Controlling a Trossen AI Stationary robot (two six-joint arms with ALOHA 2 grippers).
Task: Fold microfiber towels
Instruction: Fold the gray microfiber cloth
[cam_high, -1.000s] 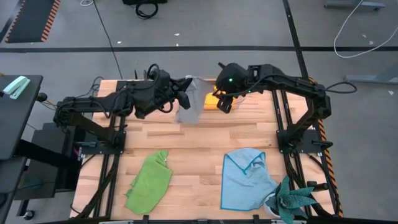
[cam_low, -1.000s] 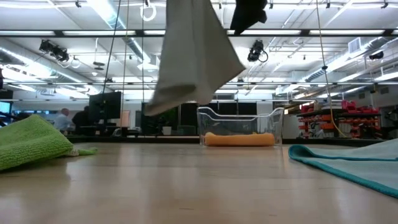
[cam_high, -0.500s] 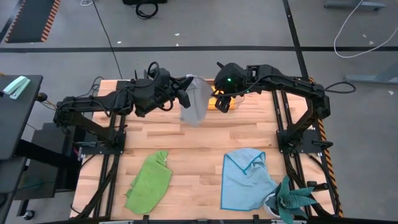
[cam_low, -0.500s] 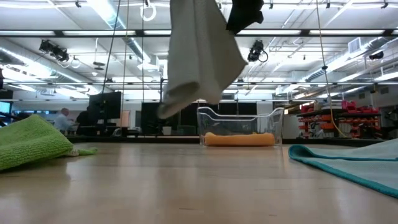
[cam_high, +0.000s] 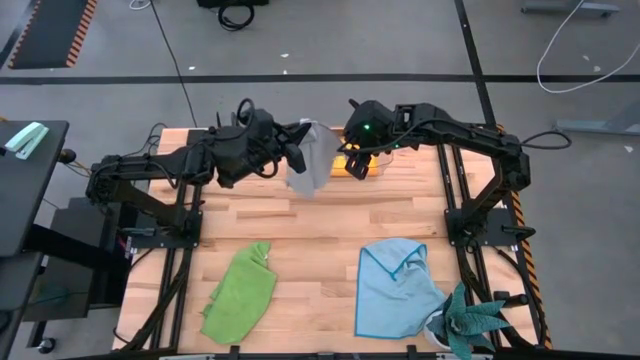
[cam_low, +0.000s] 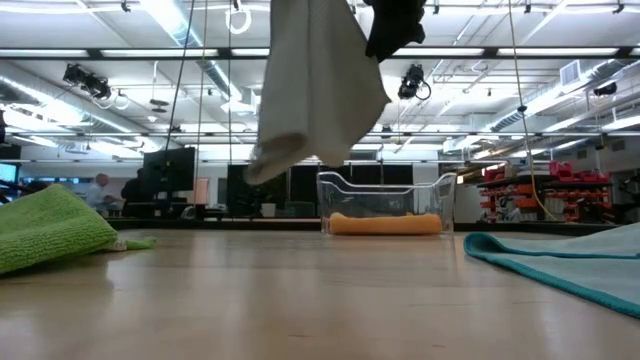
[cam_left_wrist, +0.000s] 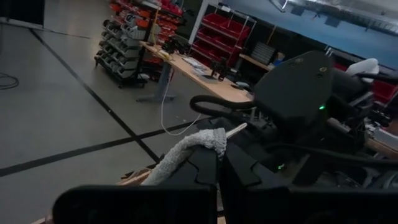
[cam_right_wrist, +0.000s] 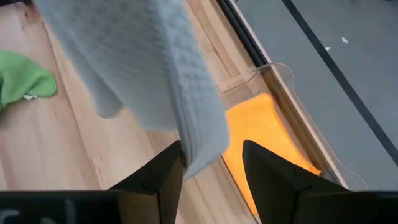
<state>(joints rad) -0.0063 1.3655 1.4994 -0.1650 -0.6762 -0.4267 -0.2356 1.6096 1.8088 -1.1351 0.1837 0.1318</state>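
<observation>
Near the top centre of the high view, we see the left gripper (cam_high: 298, 150) pinching the grey towel (cam_high: 311, 160), which hangs off the table, while the right gripper (cam_high: 357, 165) hovers just beside it with fingers spread and holding nothing. That overhead view also gives us the lime green towel (cam_high: 240, 292) at lower left, the light blue towel (cam_high: 392, 290) at lower right beside the teal plant (cam_high: 472, 320), and the table (cam_high: 320, 230).

At table height we see what the overhead hides: the grey cloth dangles clear of the wood at upper centre, and behind it the clear plastic box (cam_low: 386, 192) holds the orange-yellow towel (cam_low: 385, 224).

From the left wrist camera we see only a rolled edge of grey cloth clamped at the pressed-together fingers (cam_left_wrist: 205, 163). From the right wrist camera the grey towel droops between and just in front of the parted fingers (cam_right_wrist: 155, 180), untouched, with the orange-yellow towel beyond.
</observation>
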